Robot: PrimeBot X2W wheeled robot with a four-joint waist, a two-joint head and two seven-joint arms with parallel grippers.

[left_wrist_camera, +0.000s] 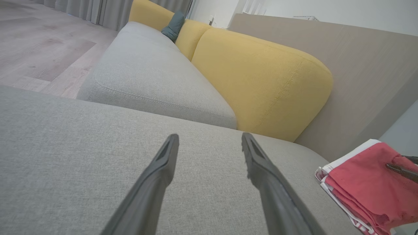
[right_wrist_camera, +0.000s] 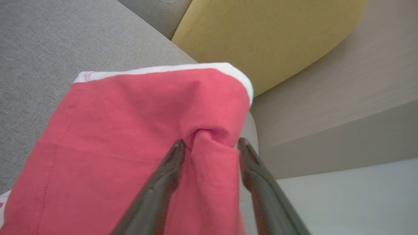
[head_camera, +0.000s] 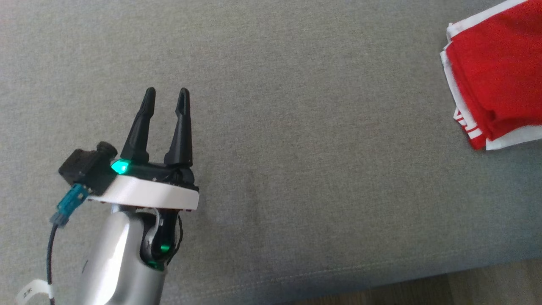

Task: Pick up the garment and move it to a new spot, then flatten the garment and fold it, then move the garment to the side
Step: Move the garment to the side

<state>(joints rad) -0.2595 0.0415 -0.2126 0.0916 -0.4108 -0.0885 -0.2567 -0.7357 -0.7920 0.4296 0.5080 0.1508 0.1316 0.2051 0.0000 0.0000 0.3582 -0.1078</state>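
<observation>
The garment point(head_camera: 495, 72) is red with white trim and lies folded at the far right of the grey sofa seat point(head_camera: 296, 127). In the left wrist view the garment point(left_wrist_camera: 359, 182) sits at the lower right. My left gripper point(head_camera: 167, 95) hovers open over bare seat fabric at the lower left, far from the cloth, nothing between its fingers point(left_wrist_camera: 163, 169). My right gripper point(right_wrist_camera: 210, 143) rests on top of the garment point(right_wrist_camera: 130, 130) near its far edge. Its fingers stand apart, with a raised pinch of red cloth between them that neither finger squeezes.
A yellow back cushion point(left_wrist_camera: 261, 81) rises behind the seat, with a wood-toned panel point(left_wrist_camera: 359, 65) to its right. A second grey seat point(left_wrist_camera: 147, 71) and a teal pillow point(left_wrist_camera: 173, 21) lie beyond. The seat's front edge and wooden floor point(head_camera: 465, 288) run along the bottom right.
</observation>
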